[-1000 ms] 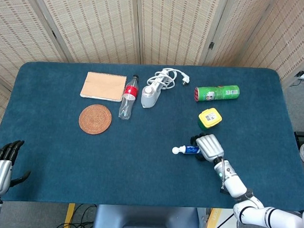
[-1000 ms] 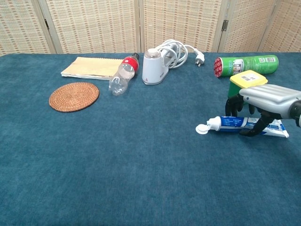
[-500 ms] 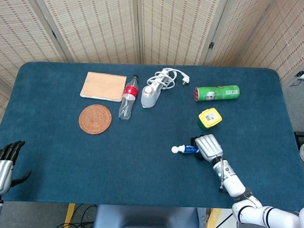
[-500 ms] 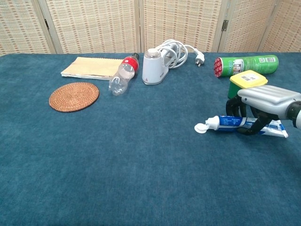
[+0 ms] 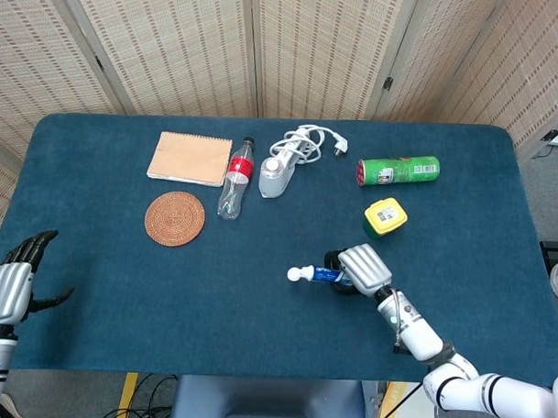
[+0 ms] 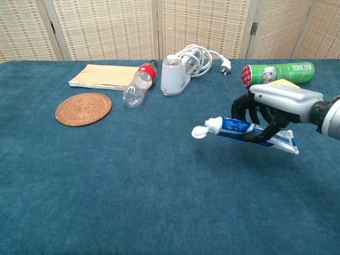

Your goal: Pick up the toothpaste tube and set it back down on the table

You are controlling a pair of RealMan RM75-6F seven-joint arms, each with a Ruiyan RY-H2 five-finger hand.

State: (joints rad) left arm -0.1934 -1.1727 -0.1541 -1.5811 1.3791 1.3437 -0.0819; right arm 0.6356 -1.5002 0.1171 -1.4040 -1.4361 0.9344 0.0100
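The dark fingers [image 6: 254, 118] of the right hand [image 6: 276, 106] curl under and around the toothpaste tube [image 6: 249, 130], closed on its middle with the silver back of the hand riding on top. The tube is off the surface [image 6: 133, 186], lying roughly level with its white cap [image 6: 198, 131] pointing toward the robot's left and its crimped tail sticking out past the hand on the other side. From the head view the tube is mostly hidden under the hand, so I can't tell how much of the thumb is bearing on it.

With the tube just lifted, what comes next looks like raising it further and carrying it left toward the left hand, and the thing to watch is that the grasp sits near the middle, so the tube should come down flat rather than cap first. A move up and to the left before the set-down seems best, with the fingers spreading only once the tube's whole length rests on the cloth. The yellow-lidded box [image 5: 386, 215] and the green can [image 5: 399, 170] sit just beyond the hand, so keeping the drop on the near side avoids a knock.

The left hand [image 5: 9, 287] hangs at the near left edge, fingers apart, holding nothing.
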